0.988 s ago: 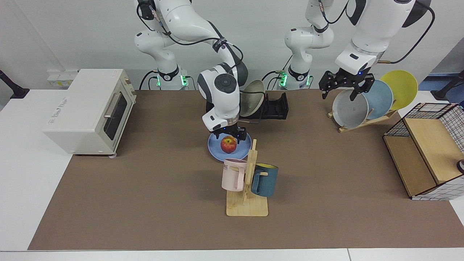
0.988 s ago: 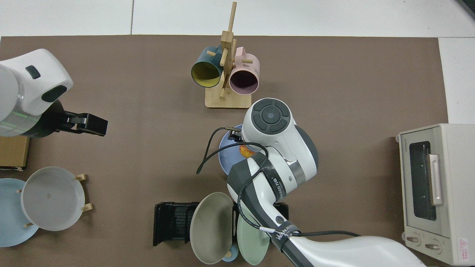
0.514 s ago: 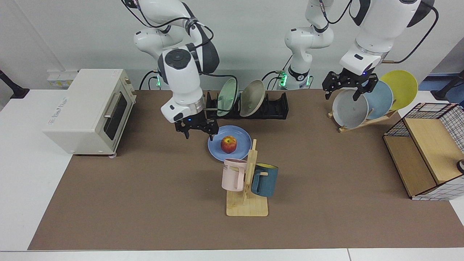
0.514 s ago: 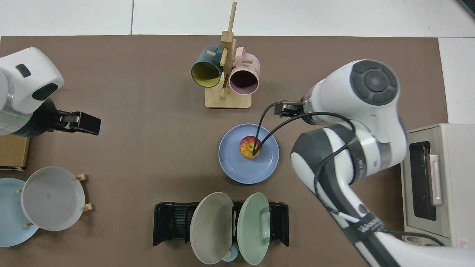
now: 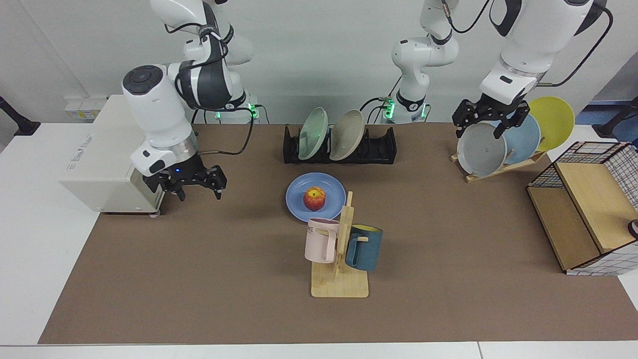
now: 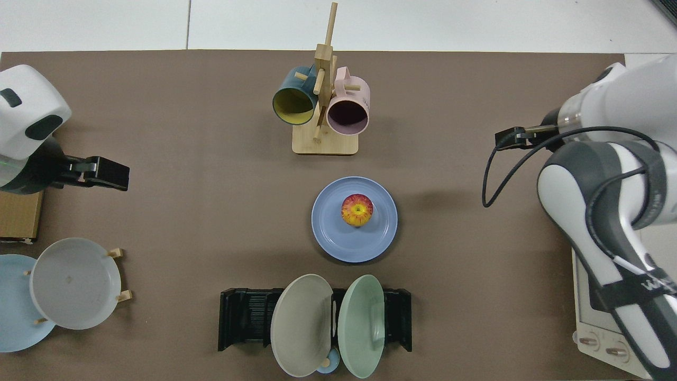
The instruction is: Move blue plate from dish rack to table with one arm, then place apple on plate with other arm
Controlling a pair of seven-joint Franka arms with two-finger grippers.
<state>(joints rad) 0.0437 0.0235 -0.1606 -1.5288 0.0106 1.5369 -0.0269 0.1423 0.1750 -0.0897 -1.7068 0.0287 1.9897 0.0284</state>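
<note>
Both steps look finished: the right gripper [image 5: 198, 183] is hanging spread and empty by the toaster oven [image 5: 119, 149], well apart from the blue plate [image 5: 315, 204]. The apple [image 5: 314, 198] is sitting on that plate, just in front of the dish rack [image 5: 379, 145]. The mug stand [image 5: 340, 259] is standing nearer. The left gripper [image 5: 491, 122] is waiting, seemingly parted, high in front of the wooden rack's grey plate [image 5: 481, 149]. Only retreat remains.

Right gripper [image 5: 192, 185] held low with jaws spread and empty, elbow bent high, left gripper [image 5: 491, 123] hung downward with jaws parted, arm kept upright
</note>
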